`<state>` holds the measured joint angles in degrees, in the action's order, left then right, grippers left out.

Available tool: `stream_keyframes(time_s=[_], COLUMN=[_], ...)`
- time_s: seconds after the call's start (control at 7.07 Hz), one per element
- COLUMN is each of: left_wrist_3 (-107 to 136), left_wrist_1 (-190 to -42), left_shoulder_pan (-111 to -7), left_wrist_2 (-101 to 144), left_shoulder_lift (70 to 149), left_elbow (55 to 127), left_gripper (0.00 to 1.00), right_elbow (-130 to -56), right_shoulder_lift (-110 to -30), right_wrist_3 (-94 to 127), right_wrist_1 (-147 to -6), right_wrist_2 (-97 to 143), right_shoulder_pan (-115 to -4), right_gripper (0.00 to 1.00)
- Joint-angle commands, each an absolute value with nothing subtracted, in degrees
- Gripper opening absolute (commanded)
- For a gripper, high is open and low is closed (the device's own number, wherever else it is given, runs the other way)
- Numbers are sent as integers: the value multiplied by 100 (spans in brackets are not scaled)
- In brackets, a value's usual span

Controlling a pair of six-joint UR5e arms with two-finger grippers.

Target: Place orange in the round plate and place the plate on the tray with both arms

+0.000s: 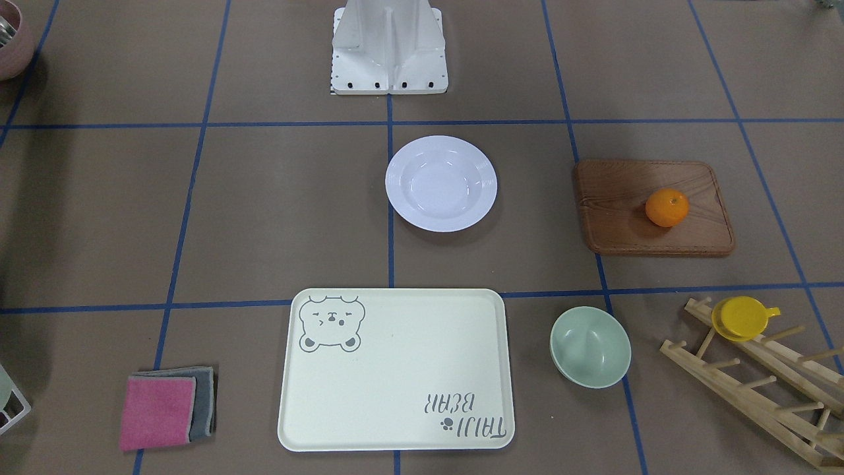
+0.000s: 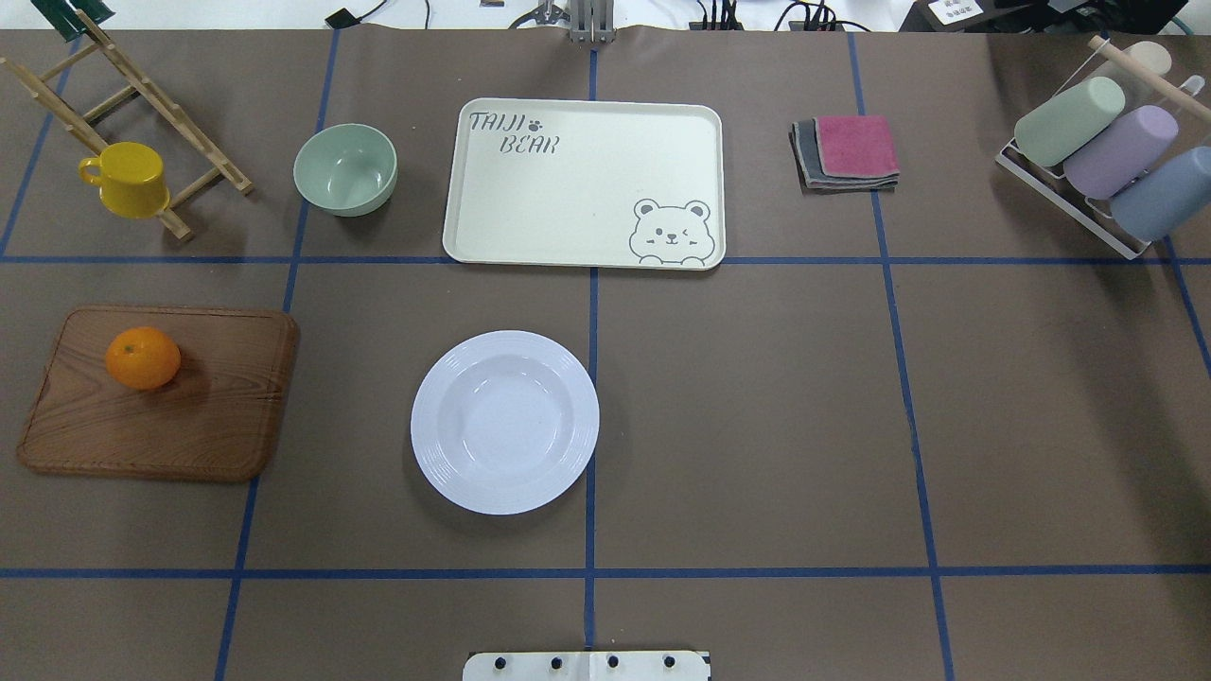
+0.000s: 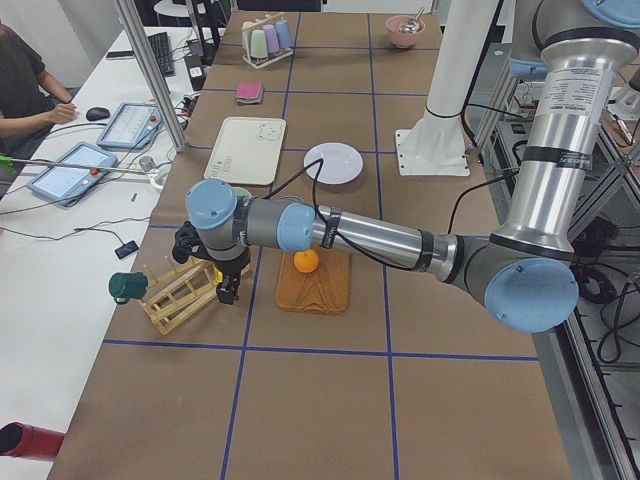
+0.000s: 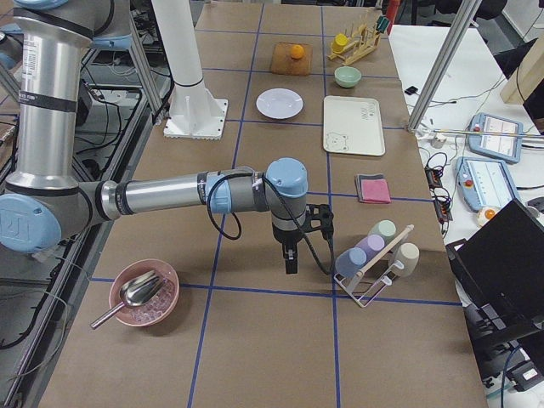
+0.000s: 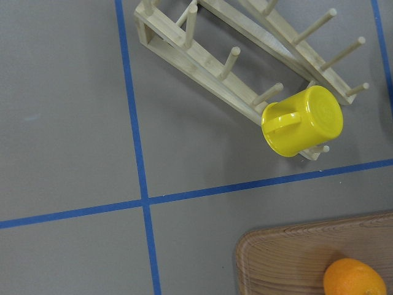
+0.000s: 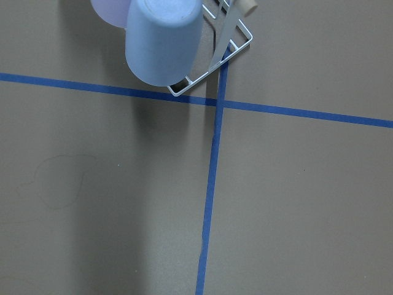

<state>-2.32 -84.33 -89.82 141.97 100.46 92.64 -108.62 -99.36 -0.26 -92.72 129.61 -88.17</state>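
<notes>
- Step in hand, judging by the layout: the very first, the reach for the orange (image 2: 143, 357); nothing lifted, nothing in the plate (image 2: 504, 422) yet.
- Orange resting on a wooden board (image 2: 189, 416), well apart from the plate, off to the plate's side toward the robot's left.
- Plate itself bare and flat on the table, straight out from the robot's base (image 2: 587, 665).
- Tray (image 2: 568, 189) beyond the plate on the side away from the robot, near but not touching, with nothing on it.
- As for the left gripper (image 3: 226, 288): hanging well away from the plate, out past the board, next to a wooden rack (image 3: 175, 295). Fingers spread wide open.
- As for the right gripper (image 4: 291, 259): far from the plate on the opposite side, near a wire rack (image 4: 374, 263) of cups. Again, fingers spread wide open.
- Next move, most likely for the left arm: swing in toward the plate until centred over the orange, keep the fingers spread wider than the fruit, come down, and close gently around its middle.
- After that: carry across, let go low in the plate's hollow to prevent rolling, then take opposite rims of the plate with both grippers for a level lift onto the tray.
</notes>
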Motion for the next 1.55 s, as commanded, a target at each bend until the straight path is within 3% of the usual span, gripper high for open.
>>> stream_keyframes(time_s=[0.0,0.28,0.99,1.41], left_wrist_3=[260,1199,3345,3437], left_wrist_1=[-8481,-8551,-10437,-10608], left_shoulder_pan=[-8895,-8257,-6710,-5759], left_wrist_2=[14238,14212,13608,12526], left_shoulder_lift=[10055,10220,10161,10055], left_elbow=[9395,9589,9571,9580], left_gripper=[99,99,96,97], right_elbow=[-10811,-10802,-10784,-10775], right_shoulder_lift=[-9940,-10124,-10134,-10134], right_wrist_3=[-26,-140,-246,-281], right_wrist_1=[-9264,-9194,-9193,-9202], right_wrist_2=[12876,12885,12937,12806], right_shoulder_pan=[-8763,-8745,-8719,-8465], right_gripper=[100,100,100,100])
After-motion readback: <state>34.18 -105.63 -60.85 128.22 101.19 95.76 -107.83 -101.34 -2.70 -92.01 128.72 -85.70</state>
